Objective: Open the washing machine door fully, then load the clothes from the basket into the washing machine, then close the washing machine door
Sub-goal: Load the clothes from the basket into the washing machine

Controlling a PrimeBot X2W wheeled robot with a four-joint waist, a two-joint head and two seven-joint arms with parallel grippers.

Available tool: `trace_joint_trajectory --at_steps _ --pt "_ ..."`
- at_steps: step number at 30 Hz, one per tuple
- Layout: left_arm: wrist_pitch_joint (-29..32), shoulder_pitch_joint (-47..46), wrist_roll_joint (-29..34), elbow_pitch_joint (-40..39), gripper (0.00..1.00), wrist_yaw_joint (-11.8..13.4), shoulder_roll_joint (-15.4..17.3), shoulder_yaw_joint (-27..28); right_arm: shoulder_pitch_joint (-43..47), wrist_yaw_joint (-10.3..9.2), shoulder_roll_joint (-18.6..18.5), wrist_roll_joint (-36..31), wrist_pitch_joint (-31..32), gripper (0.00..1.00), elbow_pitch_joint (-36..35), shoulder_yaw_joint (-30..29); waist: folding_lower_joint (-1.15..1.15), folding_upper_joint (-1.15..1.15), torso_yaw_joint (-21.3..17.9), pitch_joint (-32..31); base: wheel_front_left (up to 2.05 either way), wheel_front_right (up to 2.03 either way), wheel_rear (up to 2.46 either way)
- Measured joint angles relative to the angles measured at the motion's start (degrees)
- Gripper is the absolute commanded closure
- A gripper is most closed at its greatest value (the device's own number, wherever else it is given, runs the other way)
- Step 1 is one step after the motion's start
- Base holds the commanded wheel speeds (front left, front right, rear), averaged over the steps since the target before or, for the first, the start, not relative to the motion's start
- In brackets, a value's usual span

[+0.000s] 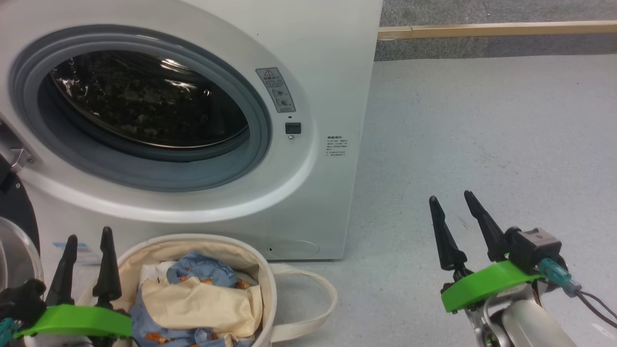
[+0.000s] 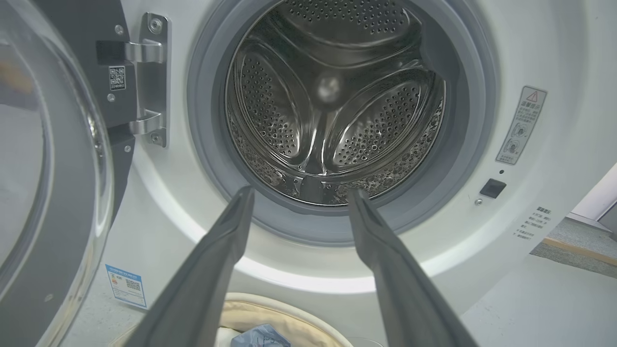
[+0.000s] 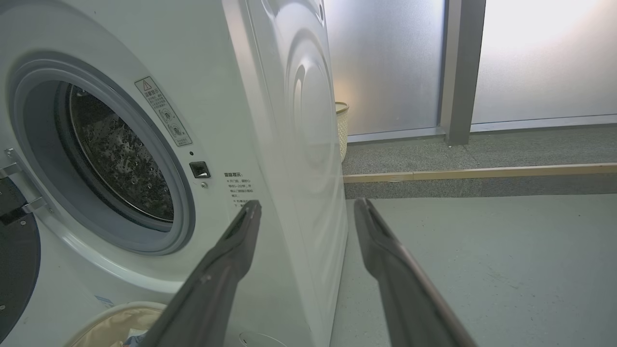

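Your left wrist view looks straight into the perforated steel drum [image 2: 332,106] of the washing machine [image 1: 328,72]; the head view gives only dark glints there. The glossy, bulging washing machine door [image 2: 53,168] stands open at the left. The soft canvas basket [image 1: 193,238] sits on the floor [image 1: 482,144] at the machine's foot, holding the crumpled clothes [image 1: 202,294]. Both hands are released and empty: the left hand [image 1: 88,233] just beside the basket's left rim, the right hand [image 1: 450,196] over open floor.
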Motion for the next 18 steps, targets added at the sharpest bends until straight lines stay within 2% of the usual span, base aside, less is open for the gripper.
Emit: trace_joint_trajectory --at_steps 6,11,18 --pt "0.00 -0.98 -0.14 1.35 0.00 0.01 -0.58 0.94 -0.63 0.00 0.00 0.07 0.00 0.00 0.01 0.07 0.00 0.00 0.02 0.53 0.00 0.00 0.00" --pt "0.00 -2.25 3.50 2.85 0.00 0.10 -2.21 0.75 -0.80 0.00 0.00 0.05 0.00 0.00 -0.09 0.14 0.00 0.00 -0.06 2.06 0.00 0.00 0.00" --pt "0.00 -6.65 6.59 10.42 0.00 0.08 -4.32 -1.64 -3.30 0.00 0.02 -0.05 0.00 0.00 -1.57 0.29 0.01 0.00 -0.65 5.43 0.00 0.00 0.00"
